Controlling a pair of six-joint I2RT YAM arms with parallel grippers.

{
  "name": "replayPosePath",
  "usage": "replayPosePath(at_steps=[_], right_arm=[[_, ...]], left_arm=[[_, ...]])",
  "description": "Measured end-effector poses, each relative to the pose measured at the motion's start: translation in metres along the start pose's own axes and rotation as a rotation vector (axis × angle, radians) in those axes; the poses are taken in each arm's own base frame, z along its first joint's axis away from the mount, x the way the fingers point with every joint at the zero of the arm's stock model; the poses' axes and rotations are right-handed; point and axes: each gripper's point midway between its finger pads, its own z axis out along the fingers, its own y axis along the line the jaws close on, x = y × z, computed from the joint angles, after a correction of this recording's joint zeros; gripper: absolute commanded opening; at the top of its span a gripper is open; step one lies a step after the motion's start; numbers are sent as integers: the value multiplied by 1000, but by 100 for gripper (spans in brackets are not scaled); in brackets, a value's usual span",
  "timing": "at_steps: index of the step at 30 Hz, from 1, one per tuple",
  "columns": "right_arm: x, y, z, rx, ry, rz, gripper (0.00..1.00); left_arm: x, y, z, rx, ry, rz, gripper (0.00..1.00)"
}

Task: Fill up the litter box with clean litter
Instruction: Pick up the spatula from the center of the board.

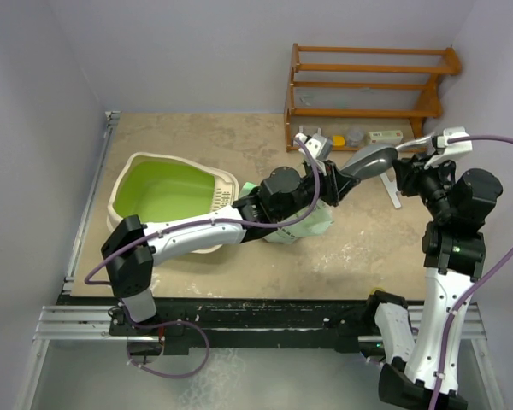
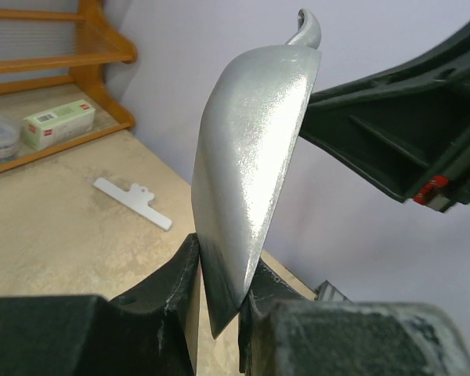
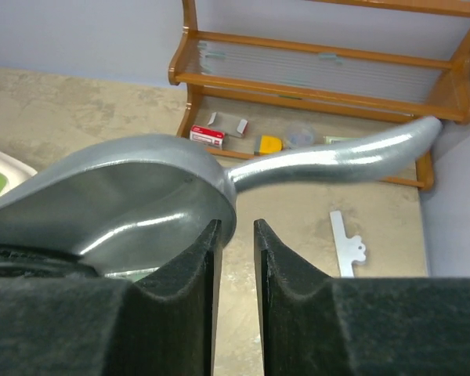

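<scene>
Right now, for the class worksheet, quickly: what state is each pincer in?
Left pincer: closed on the bowl edge of the metal scoop.
Right pincer: slightly open, nothing between its jaws.

Stretched high w/ L arm (image 1: 197, 231) from near-left base, rightward to the scoop (image 1: 372, 160). Clamped w/ L gripper (image 2: 219, 270) on lower edge of scoop bowl, one finger each side, bowl standing on edge above the tips. Raised w/ R arm (image 1: 449, 256) from near-right base, elbow bent, wrist turned left toward scoop handle. Parted slightly at R gripper (image 3: 236, 235): narrow gap betw. fingers, nothing in it, tips just below where bowl meets handle.
</scene>
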Motion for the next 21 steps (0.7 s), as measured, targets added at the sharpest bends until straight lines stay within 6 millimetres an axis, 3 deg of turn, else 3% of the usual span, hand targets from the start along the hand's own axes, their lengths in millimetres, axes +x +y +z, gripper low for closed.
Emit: replayPosePath(at_steps=[10, 14, 21], right_arm=[[-1, 9, -3, -49, -6, -16, 50], [2, 22, 1, -131, 43, 25, 52], [-25, 46, 7, -318, 65, 45, 58]], left_arm=[[-13, 26, -16, -107, -4, 35, 3], [-31, 34, -31, -130, 15, 47, 3], [-87, 76, -86, -186, 76, 73, 3]])
